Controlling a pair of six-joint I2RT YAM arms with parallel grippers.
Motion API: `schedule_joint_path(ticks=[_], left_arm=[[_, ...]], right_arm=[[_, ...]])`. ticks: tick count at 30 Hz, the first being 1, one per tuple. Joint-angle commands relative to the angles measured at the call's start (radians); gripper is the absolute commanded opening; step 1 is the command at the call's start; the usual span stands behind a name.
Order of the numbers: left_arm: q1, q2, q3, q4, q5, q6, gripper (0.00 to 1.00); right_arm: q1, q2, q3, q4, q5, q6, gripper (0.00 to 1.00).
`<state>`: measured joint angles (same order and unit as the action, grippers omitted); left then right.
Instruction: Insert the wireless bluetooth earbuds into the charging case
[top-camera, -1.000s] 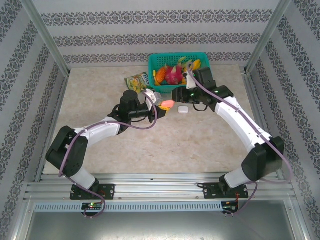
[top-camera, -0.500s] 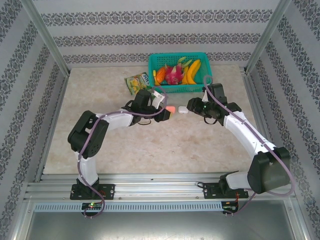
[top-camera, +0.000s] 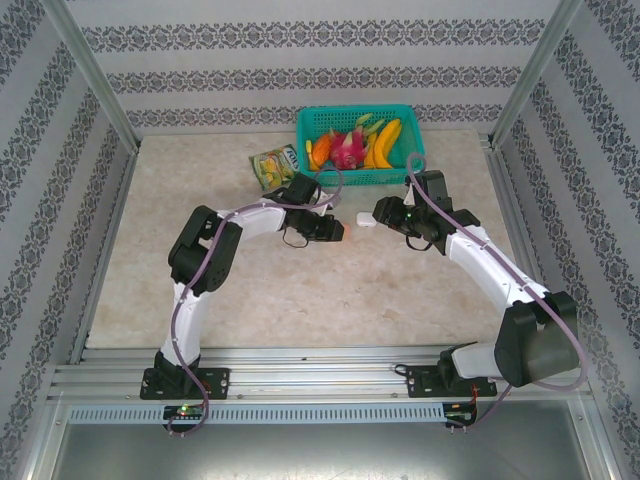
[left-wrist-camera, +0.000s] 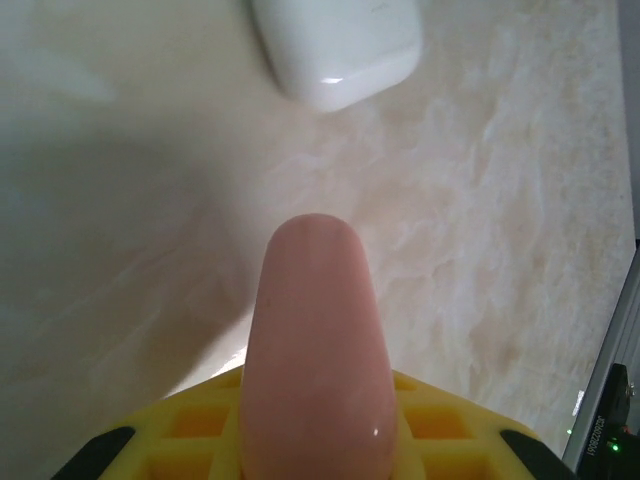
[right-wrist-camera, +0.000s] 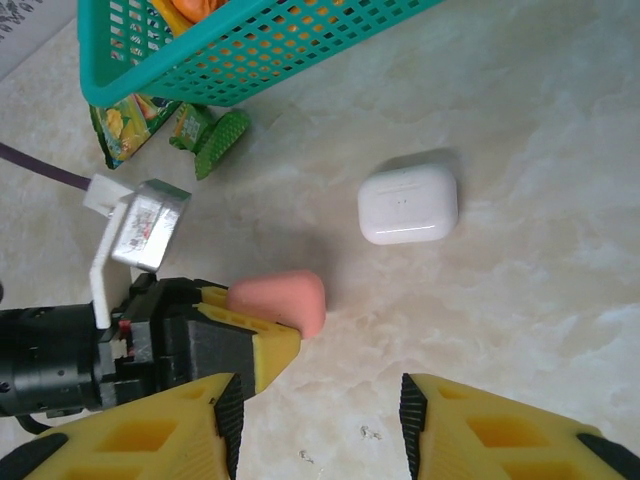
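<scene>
1. Your left gripper (top-camera: 338, 229) pinches the pink charging case (left-wrist-camera: 315, 350) tight, in the middle of the top view.
2. The white charging case (right-wrist-camera: 408, 204) lies on the table (top-camera: 300, 290) just to its right, below the green basket (top-camera: 355, 110).
3. Your right gripper (right-wrist-camera: 315, 400) has its jaws apart and is holding nothing.

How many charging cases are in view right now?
2. A pink case is clamped in the left gripper; a white case lies closed on the table just beyond it. More could be hidden in the basket.
</scene>
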<state>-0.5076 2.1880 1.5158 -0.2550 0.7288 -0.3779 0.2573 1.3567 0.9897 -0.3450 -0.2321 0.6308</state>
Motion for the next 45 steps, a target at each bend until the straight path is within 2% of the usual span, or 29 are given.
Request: schedule_joint_path(ticks=[1,11,13,14,15,19,22,24,29,33,37,41,45], left_arm=[[0.023,0.021,0.034,-0.099,0.024,-0.031,0.13],[0.052,0.02,0.042,-0.165,0.033,-0.022,0.32],[0.059,0.008,0.031,-0.168,0.032,-0.019,0.49],[0.063,-0.001,0.022,-0.168,0.03,-0.019,0.82],[0.068,-0.009,0.016,-0.171,0.029,-0.016,1.0],[0.099,-0.065,-0.017,-0.193,0.011,0.002,1.0],[0.136,-0.128,-0.045,-0.23,-0.011,0.031,1.0],[0.17,-0.183,-0.068,-0.252,-0.027,0.051,1.0],[0.27,-0.369,-0.144,-0.265,-0.104,0.101,1.0],[0.33,-0.532,-0.241,-0.198,-0.231,0.154,1.0],[0.357,-0.725,-0.417,-0.008,-0.391,0.255,1.0],[0.358,-0.908,-0.683,0.326,-0.555,0.369,1.0],[0.365,-0.948,-0.87,0.576,-0.717,0.428,1.0]], right_arm=[[-0.005,-0.001,-0.012,0.023,0.015,0.011,0.49],[-0.006,-0.02,0.0,0.013,0.019,0.01,0.51],[-0.006,-0.027,0.005,0.009,0.022,0.008,0.51],[-0.005,-0.032,0.007,0.005,0.022,0.007,0.51],[-0.006,-0.035,0.009,0.002,0.022,0.006,0.52],[-0.012,-0.051,0.018,-0.01,0.022,0.002,0.53],[-0.021,-0.063,0.02,-0.023,0.029,-0.008,0.58],[-0.034,-0.072,0.02,-0.034,0.04,-0.016,0.66],[-0.086,-0.09,0.019,-0.035,0.046,-0.07,0.96],[-0.089,-0.09,0.026,-0.037,0.192,-0.145,0.98],[-0.089,-0.111,-0.072,0.096,0.436,-0.232,0.98],[-0.092,-0.096,-0.186,0.275,0.627,-0.33,0.98],[-0.134,-0.018,-0.226,0.356,0.659,-0.376,0.98]])
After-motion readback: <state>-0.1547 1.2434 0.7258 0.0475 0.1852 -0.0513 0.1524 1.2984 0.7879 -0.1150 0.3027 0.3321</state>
